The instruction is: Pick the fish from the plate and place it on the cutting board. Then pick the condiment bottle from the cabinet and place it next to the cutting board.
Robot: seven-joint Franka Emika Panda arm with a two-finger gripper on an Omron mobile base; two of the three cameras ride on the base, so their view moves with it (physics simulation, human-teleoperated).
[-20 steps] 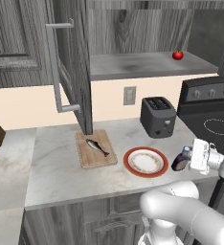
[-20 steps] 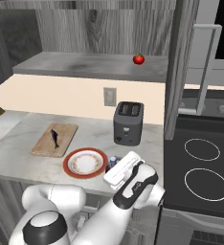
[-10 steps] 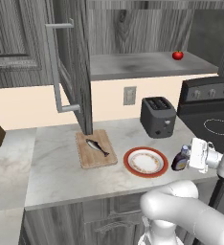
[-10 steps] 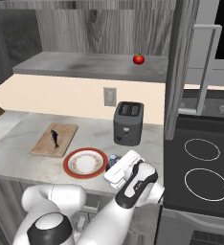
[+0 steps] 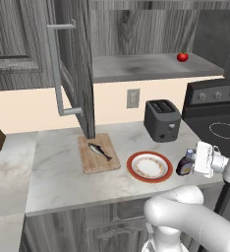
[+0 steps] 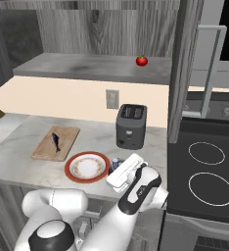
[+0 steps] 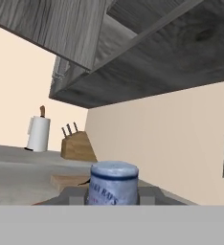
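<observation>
Condiment bottle [image 5: 186, 164], small dark brown-purple, pale label, blue cap | held upright in claw [image 5: 192, 162], low over surface [image 5: 58, 187] beside orange-rimmed plate [image 5: 149, 167] | rigid, light, likely smooth; grip mid-body.

Arm [image 5: 186, 211] is glossy white, built of thick rounded tube sections w/ smooth bulbous elbows; plastic-looking shell, soft grey shading underneath. In left base view a dark, near-black joint section sits at the far right edge, between white links. In right base view the base joint at bottom left has a white round cap w/ dark grey ring around it. Wrist link is a fat white cylinder w/ rounded end. Hand [image 5: 199, 159] is a boxy white block, flat-sided, squared corners, w/ thin grey seam lines across its face in right base view [image 6: 122, 175]. No cables or screws to make out on the shell.
</observation>
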